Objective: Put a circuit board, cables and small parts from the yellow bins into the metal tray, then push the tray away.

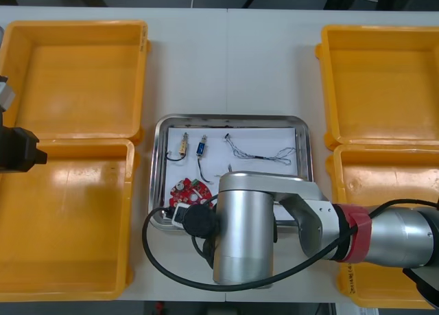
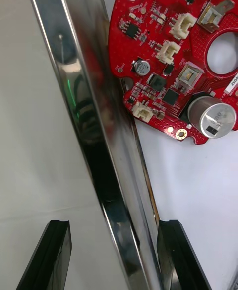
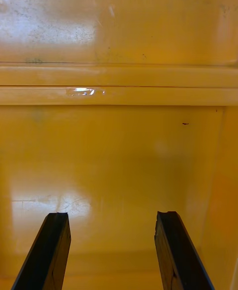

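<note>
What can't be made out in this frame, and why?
- Front view: right arm hides the metal tray's near rim and part of the circuit board.
- Right wrist view: whether the right gripper's open fingers touch the rim they straddle.
- Small metal parts: too small to identify.
- Left gripper, open over a yellow bin: front view's edge cuts it.
</note>
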Motion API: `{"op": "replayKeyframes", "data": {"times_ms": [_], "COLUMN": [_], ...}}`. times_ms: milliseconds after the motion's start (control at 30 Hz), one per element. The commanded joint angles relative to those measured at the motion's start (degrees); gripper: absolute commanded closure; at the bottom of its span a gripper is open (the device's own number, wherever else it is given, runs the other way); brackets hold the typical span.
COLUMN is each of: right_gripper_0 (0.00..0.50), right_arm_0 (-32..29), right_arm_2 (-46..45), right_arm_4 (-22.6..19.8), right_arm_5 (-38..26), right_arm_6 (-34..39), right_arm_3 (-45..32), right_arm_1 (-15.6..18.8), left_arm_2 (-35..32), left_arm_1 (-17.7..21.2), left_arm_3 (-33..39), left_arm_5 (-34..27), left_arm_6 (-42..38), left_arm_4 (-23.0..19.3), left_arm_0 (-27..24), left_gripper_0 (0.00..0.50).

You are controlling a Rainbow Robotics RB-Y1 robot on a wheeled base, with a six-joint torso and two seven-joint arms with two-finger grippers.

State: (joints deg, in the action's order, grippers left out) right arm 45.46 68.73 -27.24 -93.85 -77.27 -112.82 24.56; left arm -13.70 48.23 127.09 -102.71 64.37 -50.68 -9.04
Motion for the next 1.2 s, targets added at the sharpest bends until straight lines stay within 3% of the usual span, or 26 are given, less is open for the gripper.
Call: {"op": "replayKeyframes", "data": {"times_ms": [33,1200], "right_gripper_0": [0.000,0.000], "right_arm_0": [1.9,2.5], "right_arm_2": [3.2,5.0], "right_arm_4": [1.4,4.6], "right_arm_5": [0.9,2.6], "right_arm_6": [-2.9,-4.5], "right_arm_3": [-0.6,-0.6], "right_arm_1": [-0.6,2.1], "left_arm_2": [-1.7,-1.7], "left_arm_1": [2.2,2.2], "left_arm_3": [1.6,1.6], "left_arm_5": [0.5,0.5], "left_arm_6": [2.3,2.3], "left_arm_4": [-0.5,-0.5], "left_arm_0": [1.0,1.0], "left_gripper_0": [0.000,0.000]}}
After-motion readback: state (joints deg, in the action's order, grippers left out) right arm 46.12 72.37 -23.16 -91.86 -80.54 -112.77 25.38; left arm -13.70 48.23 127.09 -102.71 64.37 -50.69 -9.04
